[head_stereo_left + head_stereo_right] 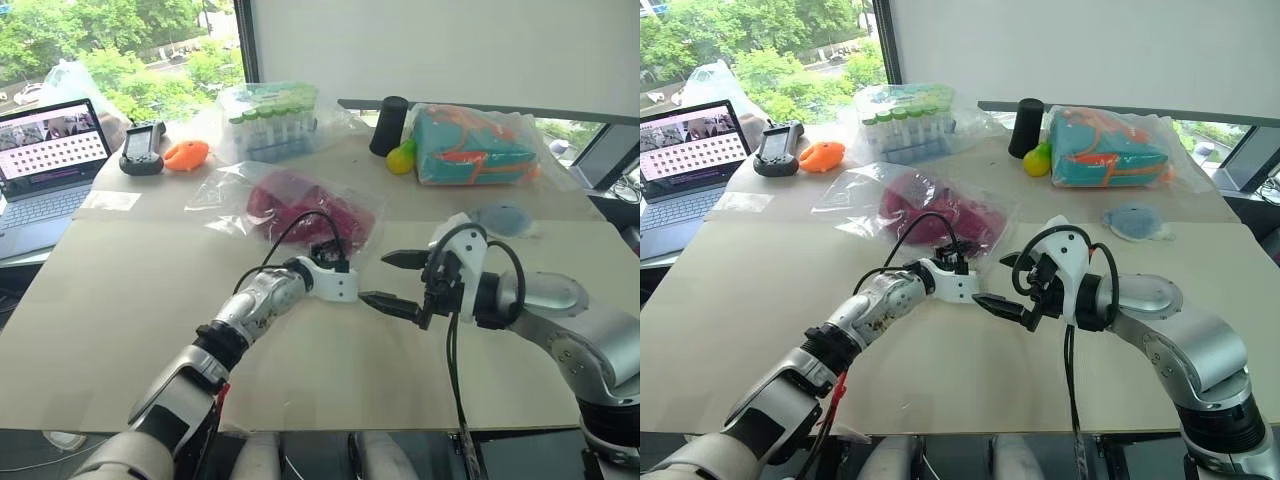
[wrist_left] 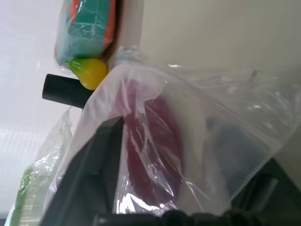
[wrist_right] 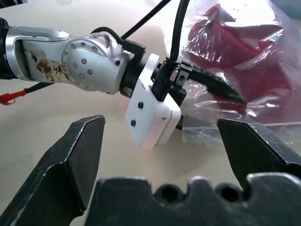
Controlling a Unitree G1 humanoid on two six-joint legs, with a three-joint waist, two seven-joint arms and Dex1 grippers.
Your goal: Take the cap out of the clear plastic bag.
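Observation:
The dark red cap [image 1: 300, 205] lies inside the clear plastic bag [image 1: 222, 190] at the middle of the table, just beyond both hands. My left gripper [image 2: 164, 136] is at the bag's near right corner and closing on it. One finger [image 3: 216, 87] lies on top of the film and the other shows through the plastic, with a fold of red cap between them. My right gripper [image 1: 375, 278] hovers open just right of the left wrist. It points left toward that wrist and holds nothing.
At the back stand a bag of green-capped tubes [image 1: 270, 120], a black cylinder [image 1: 390, 125], a yellow object [image 1: 402, 158] and a bag with a teal-and-orange item [image 1: 470, 145]. A grey-blue round thing [image 1: 505, 217] lies right of the cap. A laptop [image 1: 50, 160], a handheld device [image 1: 142, 148] and an orange object [image 1: 187, 155] sit at the left.

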